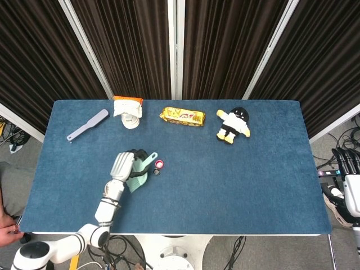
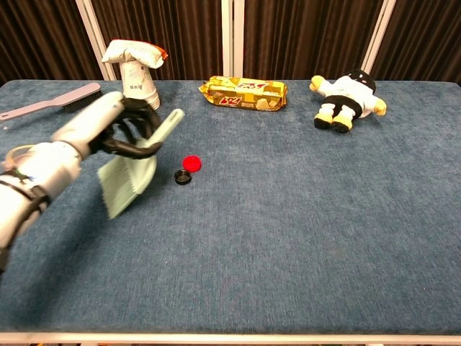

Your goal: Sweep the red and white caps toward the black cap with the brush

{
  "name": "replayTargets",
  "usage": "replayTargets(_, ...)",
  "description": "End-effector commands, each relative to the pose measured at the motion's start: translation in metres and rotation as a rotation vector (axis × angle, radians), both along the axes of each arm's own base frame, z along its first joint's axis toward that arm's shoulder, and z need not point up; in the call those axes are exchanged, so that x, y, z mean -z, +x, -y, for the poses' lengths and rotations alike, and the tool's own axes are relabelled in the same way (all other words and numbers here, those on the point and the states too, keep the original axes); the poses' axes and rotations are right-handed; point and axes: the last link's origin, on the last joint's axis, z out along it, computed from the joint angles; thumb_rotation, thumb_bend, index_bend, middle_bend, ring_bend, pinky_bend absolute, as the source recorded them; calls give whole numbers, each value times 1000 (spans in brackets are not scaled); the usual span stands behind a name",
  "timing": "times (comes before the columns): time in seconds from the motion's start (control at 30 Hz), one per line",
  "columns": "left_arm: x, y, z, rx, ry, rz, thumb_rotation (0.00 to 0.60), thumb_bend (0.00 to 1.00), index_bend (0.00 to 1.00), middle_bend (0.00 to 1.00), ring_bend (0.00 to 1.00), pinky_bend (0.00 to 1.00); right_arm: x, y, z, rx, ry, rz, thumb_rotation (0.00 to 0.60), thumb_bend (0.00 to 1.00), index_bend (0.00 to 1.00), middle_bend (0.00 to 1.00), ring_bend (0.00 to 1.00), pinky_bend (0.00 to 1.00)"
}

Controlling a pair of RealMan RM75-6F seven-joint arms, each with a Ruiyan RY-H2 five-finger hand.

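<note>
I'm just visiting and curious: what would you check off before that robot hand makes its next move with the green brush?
1. Brush held firmly: ok, the left robot hand grips the green brush.
2. Red cap beside the black cap: ok.
3. White cap located: not ok, it shows in neither view.
4. Right robot hand out of the way: ok, past the table edge.
5. Sweep area free: ok, the cup, snack pack and doll sit far back.

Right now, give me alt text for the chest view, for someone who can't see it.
The left robot hand holds a pale green brush just left of a red cap and a black cap on a blue table. Along the far edge lie a grey brush, a snack packet and a doll.
</note>
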Motion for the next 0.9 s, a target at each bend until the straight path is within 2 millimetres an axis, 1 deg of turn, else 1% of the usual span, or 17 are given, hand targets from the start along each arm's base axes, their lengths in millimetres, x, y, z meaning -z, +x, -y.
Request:
replayTargets(0.03,11,15,-7,22,-23,4,600,527,573,639,461,477,-1,-1,-1,1,-5,0,600,192,0,67,0,0)
replayTargets(0.23,20,37,-21,58,-12,-11,600,529,573,640,461,477,-3,-3,-5,7,-11,4,600,194,0,67,0,0)
replayTargets(0.37,24,48,-27,72,-8,-14,600,527,573,640,461,479,-5,-5,-7,11,-17,8,600,194,0,67,0,0)
replayTargets(0.5,23,57,-31,86,5,-2,600,527,573,640,461,481,-6,-6,-9,11,-23,11,600,197,0,67,0,0)
replayTargets(0.6,12,58,-36,103,53,2,600,527,573,640,461,482,-7,-6,-9,11,-24,15,600,194,0,67,0,0)
replayTargets(0.67,-2,53,-40,112,94,-3,600,526,572,640,461,482,-6,-6,-8,6,-22,15,600,193,0,67,0,0)
replayTargets(0.8,-37,32,-43,123,144,-45,600,527,569,638,461,482,-4,-5,-5,-7,-12,18,600,199,0,67,0,0)
replayTargets(0.83,-48,21,-43,121,144,-77,600,527,569,636,461,479,-3,-5,-5,-10,-9,20,600,200,0,67,0,0)
replayTargets(0.9,-63,3,-40,115,128,-158,600,528,569,632,461,456,-2,-5,-4,-16,-5,23,600,198,0,67,0,0)
